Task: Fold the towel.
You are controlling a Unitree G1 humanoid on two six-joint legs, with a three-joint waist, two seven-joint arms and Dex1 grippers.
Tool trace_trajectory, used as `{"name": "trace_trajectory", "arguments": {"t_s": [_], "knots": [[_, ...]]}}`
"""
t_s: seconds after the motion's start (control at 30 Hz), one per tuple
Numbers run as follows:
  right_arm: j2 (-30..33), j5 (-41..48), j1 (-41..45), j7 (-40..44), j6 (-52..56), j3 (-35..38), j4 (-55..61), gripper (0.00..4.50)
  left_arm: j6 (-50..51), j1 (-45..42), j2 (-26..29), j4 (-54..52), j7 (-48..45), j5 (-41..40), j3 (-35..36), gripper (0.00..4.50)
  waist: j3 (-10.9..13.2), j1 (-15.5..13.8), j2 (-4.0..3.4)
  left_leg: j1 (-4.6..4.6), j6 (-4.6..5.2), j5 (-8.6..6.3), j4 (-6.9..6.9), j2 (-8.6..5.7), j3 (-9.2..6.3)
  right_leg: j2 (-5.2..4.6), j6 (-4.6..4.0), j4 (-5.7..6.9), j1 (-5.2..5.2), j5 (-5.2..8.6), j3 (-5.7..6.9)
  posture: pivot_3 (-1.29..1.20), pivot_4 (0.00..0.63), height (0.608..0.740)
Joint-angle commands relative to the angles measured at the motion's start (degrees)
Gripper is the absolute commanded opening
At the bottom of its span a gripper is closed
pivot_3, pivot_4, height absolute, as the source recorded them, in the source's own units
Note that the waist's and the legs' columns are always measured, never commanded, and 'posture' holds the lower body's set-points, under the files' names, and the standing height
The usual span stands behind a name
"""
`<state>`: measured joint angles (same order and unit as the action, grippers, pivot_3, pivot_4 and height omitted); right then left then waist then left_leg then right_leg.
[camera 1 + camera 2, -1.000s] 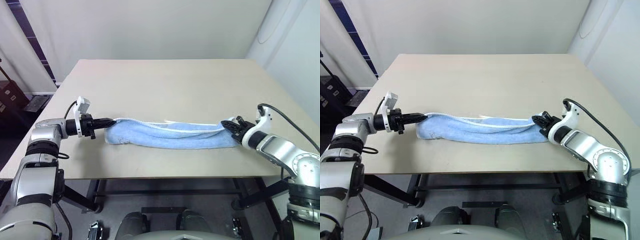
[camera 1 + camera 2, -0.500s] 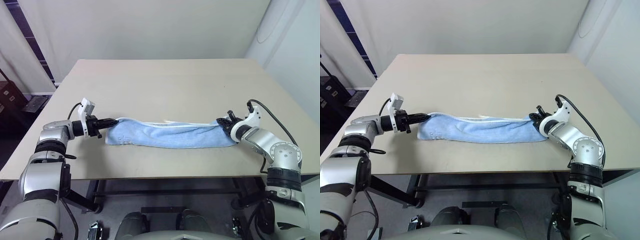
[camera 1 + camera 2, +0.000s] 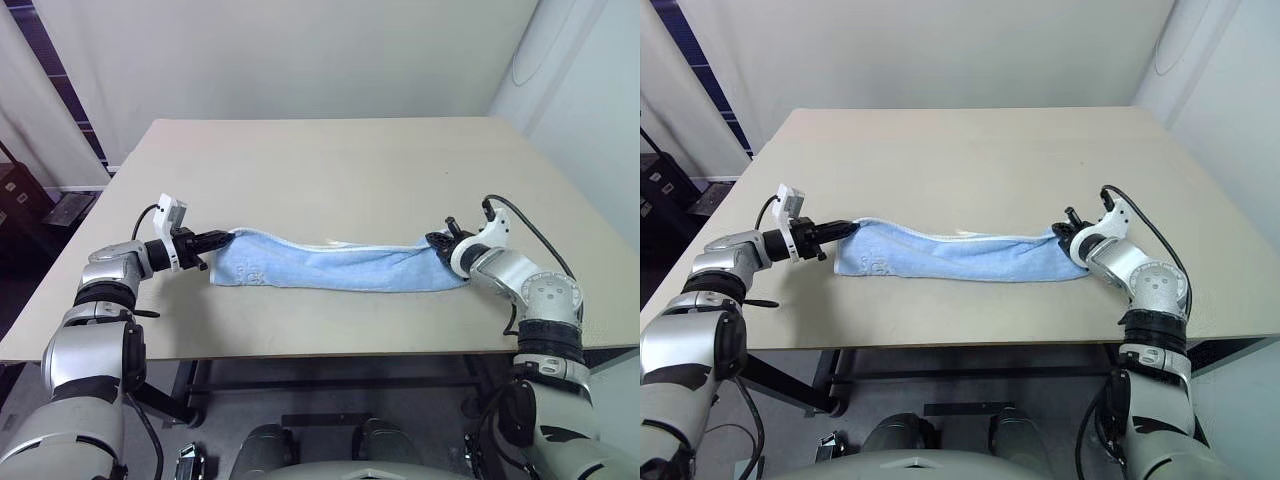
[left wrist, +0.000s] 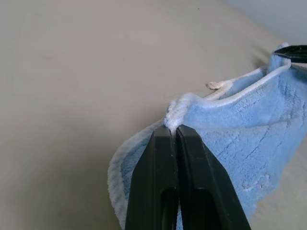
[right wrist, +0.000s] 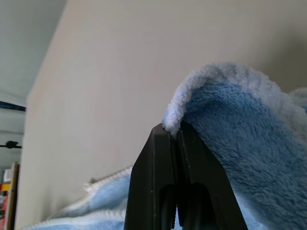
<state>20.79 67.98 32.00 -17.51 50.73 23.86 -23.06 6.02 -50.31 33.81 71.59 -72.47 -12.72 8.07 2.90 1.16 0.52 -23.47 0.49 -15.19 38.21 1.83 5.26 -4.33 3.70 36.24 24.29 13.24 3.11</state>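
Observation:
The light blue towel (image 3: 330, 268) stretches as a long narrow band across the near part of the tan table (image 3: 330, 170), its white edging along the far side. A small faint mark shows near its left end. My left gripper (image 3: 228, 237) is shut on the towel's left corner (image 4: 173, 120), and the cloth bunches at the black fingertips (image 4: 165, 139). At the other end my right gripper (image 3: 436, 241) is shut on the right corner (image 5: 173, 125), where the plush edge curls over the closed fingers. Between the two grips the towel sags onto the tabletop.
Beyond the towel the tabletop runs wide and bare to its far edge (image 3: 320, 121). The near table edge (image 3: 300, 345) lies close below the towel. A white wall stands behind, and dark furniture (image 3: 25, 195) sits on the floor to the left.
Both ends of the towel have gone further from the near edge, the right end more, so the band lies straighter. The right arm has swung in and its wrist has rolled. Both grips held.

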Motion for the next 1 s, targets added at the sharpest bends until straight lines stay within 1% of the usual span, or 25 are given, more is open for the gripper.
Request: {"name": "trace_trajectory", "arguments": {"t_s": [0.03,0.37,0.6,0.7,0.8,0.83,0.9,0.97,1.0], "knots": [[-0.77,-2.27,2.34,1.69,-1.28,1.84,-0.37,0.0,-1.0,-1.66,0.05,-0.25,0.5,0.28,1.31,0.03,0.0,-0.02,0.0,0.0,0.0,0.0,0.0,0.0,0.0,0.0,0.0,0.0,0.0,0.0,0.0,0.0,0.0,0.74],[-2.69,-9.39,5.06,2.01,-5.78,4.18,-1.98,0.0,-1.28,-1.02,0.28,0.15,1.52,0.81,2.04,0.03,0.0,0.05,0.0,0.0,0.0,0.0,0.0,0.0,0.0,0.0,0.01,0.02,0.0,-0.01,0.0,0.0,0.0,0.74],[-4.71,-12.66,6.47,2.16,-5.25,4.67,-3.47,0.0,-1.09,-0.47,-0.05,-0.01,1.0,0.76,2.08,0.03,0.0,0.11,-0.01,0.01,0.0,0.0,0.0,0.0,0.0,0.0,0.02,0.04,0.0,-0.01,0.0,0.0,0.0,0.74],[-5.61,-13.42,6.51,2.59,-4.08,4.49,-3.17,0.61,-1.18,-0.2,-0.1,-0.06,0.82,0.66,2.21,0.0,0.0,0.14,-0.01,0.01,-0.01,0.0,0.0,0.0,0.0,0.0,0.02,0.06,0.01,-0.01,0.0,0.0,0.0,0.74],[-6.19,-13.8,6.73,2.66,-3.66,5.01,-2.67,1.71,-1.24,0.06,-0.03,-0.09,1.34,0.53,2.71,0.81,0.0,0.18,-0.01,0.01,-0.01,0.0,0.0,0.0,0.0,0.0,0.02,0.08,0.01,-0.01,0.0,0.0,0.0,0.74],[-6.18,-13.74,6.79,2.92,-3.41,5.18,-2.51,1.99,-1.28,0.14,-0.01,-0.14,1.62,0.51,2.97,1.09,0.0,0.16,-0.01,0.01,-0.01,0.01,0.0,0.0,0.0,0.0,0.02,0.08,0.01,-0.01,0.0,0.0,0.0,0.74],[-5.9,-13.64,6.67,4.04,-3.36,5.44,-1.47,2.71,-1.45,0.28,0.05,-0.19,2.57,0.41,3.55,1.82,0.0,0.14,-0.01,0.01,-0.01,0.0,0.01,-0.01,0.0,-0.01,0.02,0.08,0.01,-0.01,0.0,0.0,0.0,0.74],[-5.86,-12.85,6.45,5.6,-3.29,6.06,0.01,2.72,-1.78,0.49,0.14,-0.2,3.3,0.54,3.8,2.48,0.0,0.17,-0.01,0.01,-0.01,0.0,0.01,-0.01,0.0,-0.01,0.02,0.08,0.01,-0.01,0.0,0.0,0.0,0.74],[-5.86,-12.76,6.21,6.22,-3.48,6.23,0.9,2.72,-1.92,0.57,0.16,-0.22,3.63,0.56,3.9,2.48,0.0,0.18,-0.01,0.01,-0.01,0.0,0.01,-0.01,0.0,-0.01,0.02,0.08,0.02,-0.01,0.0,0.0,0.0,0.74]]}}
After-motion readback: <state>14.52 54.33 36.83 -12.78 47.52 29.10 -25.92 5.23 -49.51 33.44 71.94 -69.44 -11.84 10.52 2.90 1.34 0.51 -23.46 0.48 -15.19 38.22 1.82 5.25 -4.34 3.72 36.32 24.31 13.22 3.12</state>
